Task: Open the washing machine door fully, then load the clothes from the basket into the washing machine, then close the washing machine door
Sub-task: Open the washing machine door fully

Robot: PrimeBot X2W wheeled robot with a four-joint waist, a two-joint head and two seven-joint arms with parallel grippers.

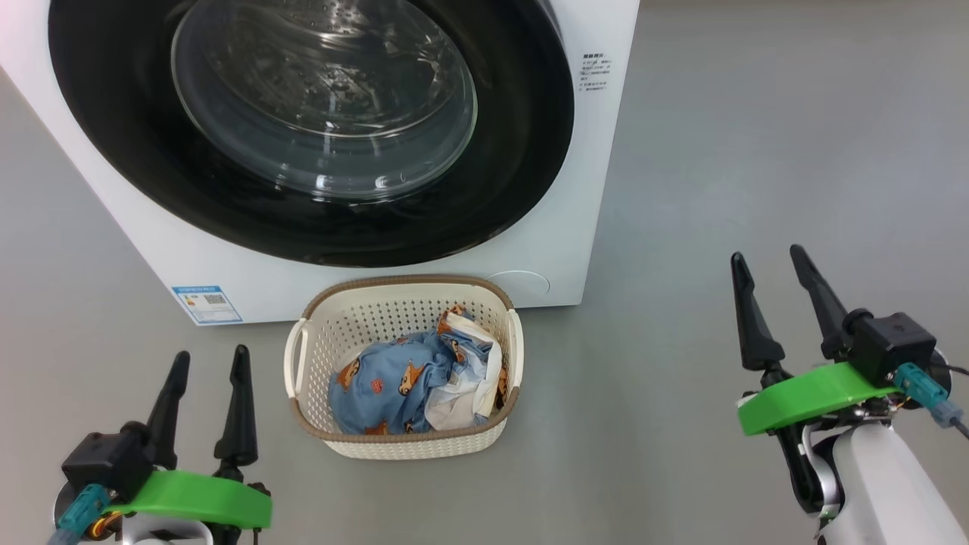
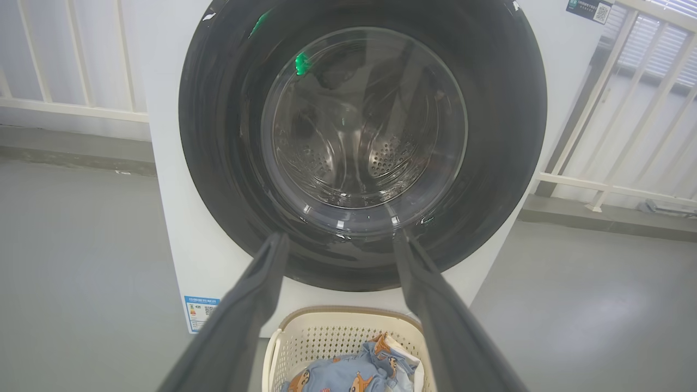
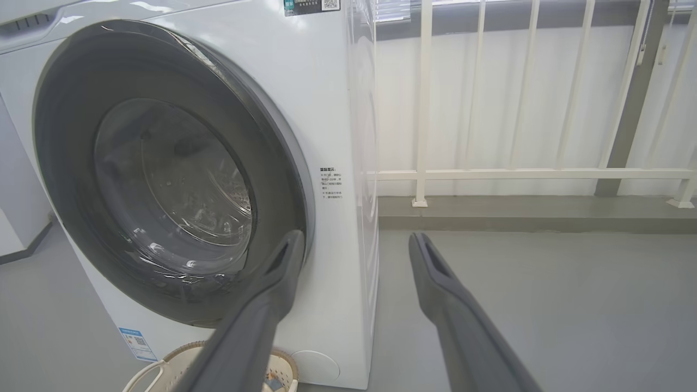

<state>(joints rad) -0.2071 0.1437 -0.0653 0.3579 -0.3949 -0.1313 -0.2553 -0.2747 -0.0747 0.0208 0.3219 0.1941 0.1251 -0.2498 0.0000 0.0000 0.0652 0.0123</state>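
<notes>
The large round glossy black washing machine door [image 1: 113, 113], with a bulging clear glass window at its centre, sits shut and flush against the front of the big white front-loading washing machine [image 1: 575, 189]. The steel perforated drum [image 2: 381, 158] shows dimly through the glass. Directly below the door, on the floor just in front of the machine's base, stands the small cream-white perforated plastic basket [image 1: 363, 318] with a brown woven-look rim and two side handles. Inside it lie the clothes [image 1: 401, 378]: crumpled light blue fabric printed with small orange-brown cartoon animals, with white cloth bunched toward the basket's right side. A small blue label sticker [image 1: 206, 303] is stuck on the machine's lower front corner, left of the basket. The left gripper [image 1: 212, 352] hangs to the left of the basket, near it without touching, its two long dark fingers spread wide and holding nothing. The right gripper [image 1: 766, 252] is off to the right of the machine, over the grey floor [image 1: 719, 151], likewise spread wide and empty. Beyond the machine, in the right wrist view, a white metal railing [image 3: 517, 174] runs along a pale wall
</notes>
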